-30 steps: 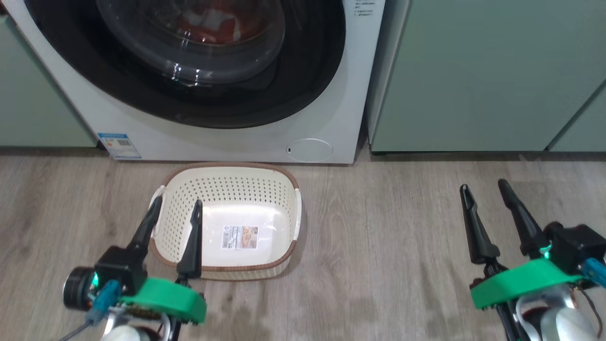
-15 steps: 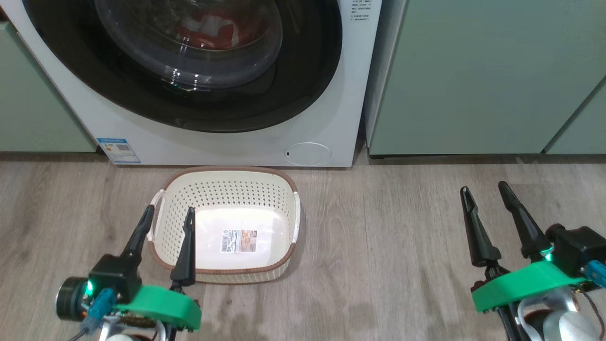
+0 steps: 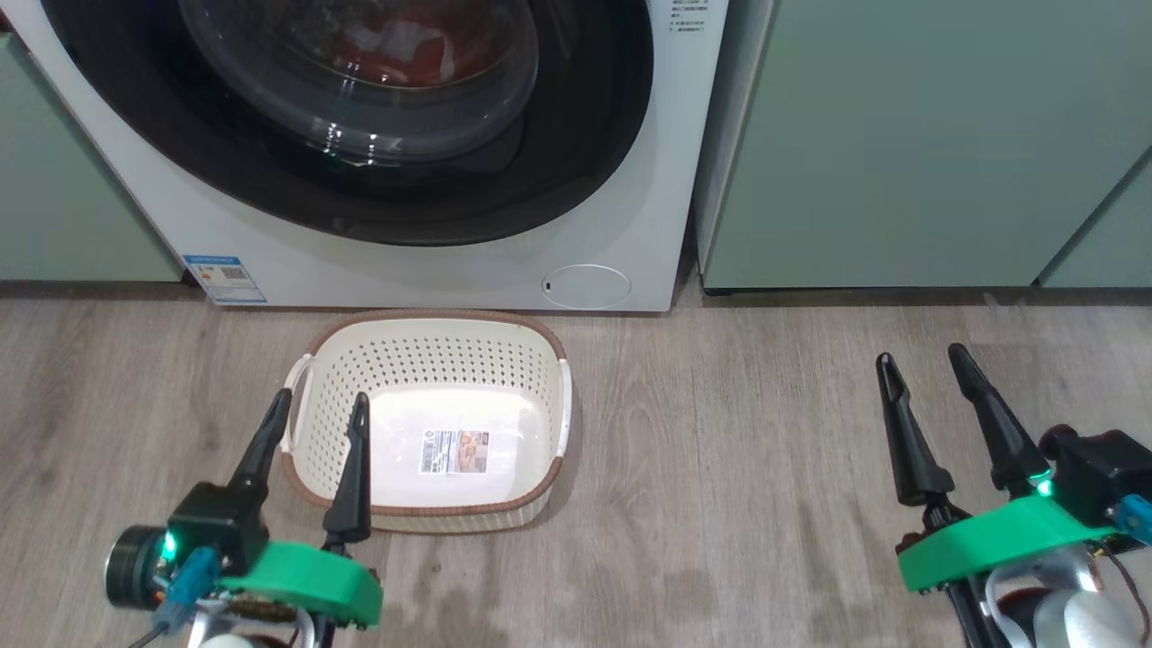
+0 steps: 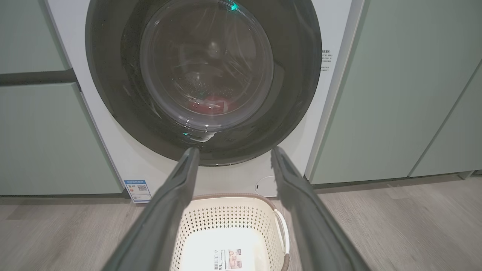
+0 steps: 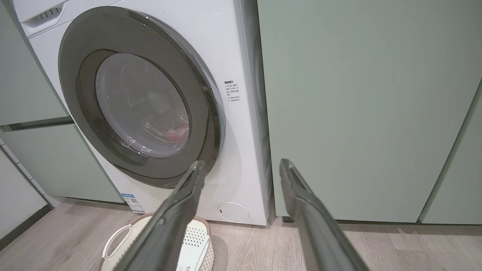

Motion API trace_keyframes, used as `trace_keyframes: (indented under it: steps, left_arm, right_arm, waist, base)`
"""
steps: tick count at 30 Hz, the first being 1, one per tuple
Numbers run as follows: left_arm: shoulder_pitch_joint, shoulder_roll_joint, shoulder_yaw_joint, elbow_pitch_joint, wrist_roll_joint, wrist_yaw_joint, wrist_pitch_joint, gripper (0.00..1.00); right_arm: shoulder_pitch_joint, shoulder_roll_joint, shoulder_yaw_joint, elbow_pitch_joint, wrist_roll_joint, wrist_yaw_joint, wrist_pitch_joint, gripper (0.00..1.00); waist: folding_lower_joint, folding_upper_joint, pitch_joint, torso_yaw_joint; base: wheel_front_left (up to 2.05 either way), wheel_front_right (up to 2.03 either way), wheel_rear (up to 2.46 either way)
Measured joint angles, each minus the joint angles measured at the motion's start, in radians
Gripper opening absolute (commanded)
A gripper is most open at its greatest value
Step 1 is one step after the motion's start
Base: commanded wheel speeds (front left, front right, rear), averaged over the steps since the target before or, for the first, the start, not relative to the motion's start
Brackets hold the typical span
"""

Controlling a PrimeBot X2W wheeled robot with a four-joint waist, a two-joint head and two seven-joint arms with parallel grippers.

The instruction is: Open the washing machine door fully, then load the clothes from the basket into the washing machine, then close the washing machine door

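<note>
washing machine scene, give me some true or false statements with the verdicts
1. The washing machine door is shut. True.
2. The basket is full of laundry. False: it holds only a sticker label on its floor; the red clothes show behind the door glass.
3. The left pincer is open and holds nothing. True.
4. The right pincer grips a basket handle. False: it is open over the bare floor, well apart from the basket.
5. The basket stands on the floor in front of the washing machine. True.
</note>
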Motion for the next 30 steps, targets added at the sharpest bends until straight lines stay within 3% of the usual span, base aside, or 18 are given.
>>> trace_keyframes:
  steps: [1,2,7,30]
  left_arm:
    - [0.0,0.0,-0.001,0.0,-0.002,0.0,0.0,1.0]
    - [-0.001,0.0,-0.002,0.0,-0.006,0.0,0.0,0.0]
    - [0.028,-0.012,-0.015,0.071,-0.013,-0.001,0.001,0.0]
    - [0.016,-0.017,0.011,0.127,-0.283,-0.038,0.037,0.0]
  right_arm:
    - [0.0,0.0,0.0,0.0,0.001,0.0,0.0,1.0]
    - [0.0,0.0,0.0,0.0,0.001,0.0,0.0,0.0]
    - [0.01,0.001,0.006,0.078,0.005,0.0,0.0,0.0]
    - [0.015,-0.001,0.007,0.134,0.27,0.0,0.012,0.0]
  waist:
    - [0.0,0.0,0.0,0.001]
    - [0.0,0.0,0.0,0.001]
    - [0.0,0.0,0.0,0.001]
    - [0.0,0.0,-0.01,0.005]
  base:
    - [0.0,0.0,0.0]
    - [0.0,0.0,0.0]
    - [0.0,0.0,0.0]
    - [0.0,0.0,0.0]
